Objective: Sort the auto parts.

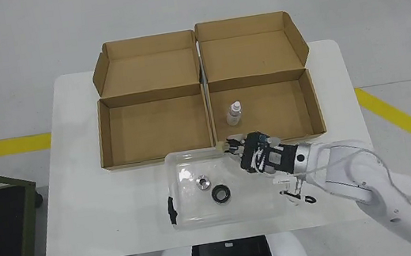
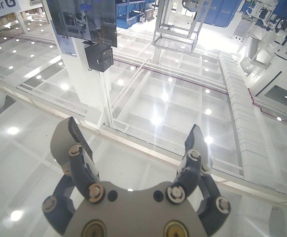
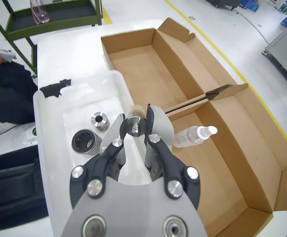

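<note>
1. The left hand [image 2: 134,134] pointed up at the ceiling, away from the tray. Its fingers were spread wide with nothing between them.
2. Inside the clear plastic tray [image 1: 179,216] [image 3: 42,139] lay a black-lined steel bearing ring [image 1: 221,194] [image 3: 84,141]. Just beyond it stood a short silver steel cylinder with a dark bore [image 1: 201,182] [image 3: 100,121]. A torn scrap of black tape [image 1: 171,210] [image 3: 56,88] clung to the tray's left rim.
3. Over the tray's far right corner, the right hand [image 1: 235,146] [image 3: 135,116] was closed narrowly on a small turned-metal stud with a cream cap [image 3: 133,125]. Its ribbed pads pinched the stud's round collar from both sides, and the threaded tip faced the wrist.
4. The stud looked stiff and dense for its size, with a smooth machined skin that would slip easily.
   - The collar was probably the best place to hold it, being the widest and hardest part.
   - A round collar gives flat pads only a thin line of contact, so the part could swivel if jolted.
   - The cream cap looked like softer plastic and seemed a poor place to squeeze.
5. Beyond the tray's far edge, two open brown cardboard boxes sat side by side on the white surface [image 1: 78,187]. The right-hand box [image 1: 301,126] [image 3: 224,157], just behind the tray's far right corner, held a small clear spray bottle with a white nozzle [image 1: 233,112] [image 3: 195,134]. The left-hand box [image 1: 153,128] [image 3: 143,58] stood behind the tray's left half.
</note>
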Tool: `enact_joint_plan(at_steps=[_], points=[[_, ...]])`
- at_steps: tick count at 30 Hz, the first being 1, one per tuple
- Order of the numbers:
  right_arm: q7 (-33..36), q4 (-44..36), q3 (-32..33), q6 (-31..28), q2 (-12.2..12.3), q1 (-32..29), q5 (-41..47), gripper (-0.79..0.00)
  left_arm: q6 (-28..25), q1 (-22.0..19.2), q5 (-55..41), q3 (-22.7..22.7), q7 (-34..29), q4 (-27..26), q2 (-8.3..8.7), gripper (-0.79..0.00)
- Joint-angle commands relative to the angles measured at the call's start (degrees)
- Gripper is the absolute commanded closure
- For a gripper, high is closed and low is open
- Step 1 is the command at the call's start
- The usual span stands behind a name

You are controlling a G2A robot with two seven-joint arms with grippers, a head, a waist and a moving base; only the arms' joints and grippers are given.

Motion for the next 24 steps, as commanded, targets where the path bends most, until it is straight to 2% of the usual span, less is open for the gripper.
enact_joint_plan(at_steps=[1,17,24], points=[[-2.7,0.0,1.2,0.9,-0.1,-0.4,0.3,0.0,0.0,0.0,0.0,0.0,0.0,0.0,0.0,-0.785],[-14.1,-2.8,11.1,2.1,-0.6,-2.4,3.0,0.0,0.0,0.0,0.0,0.0,0.0,0.0,0.0,-0.785],[-20.8,-4.2,14.9,-0.3,-1.0,-2.6,7.4,0.0,0.0,0.0,0.0,0.0,0.0,0.0,0.0,-0.785]])
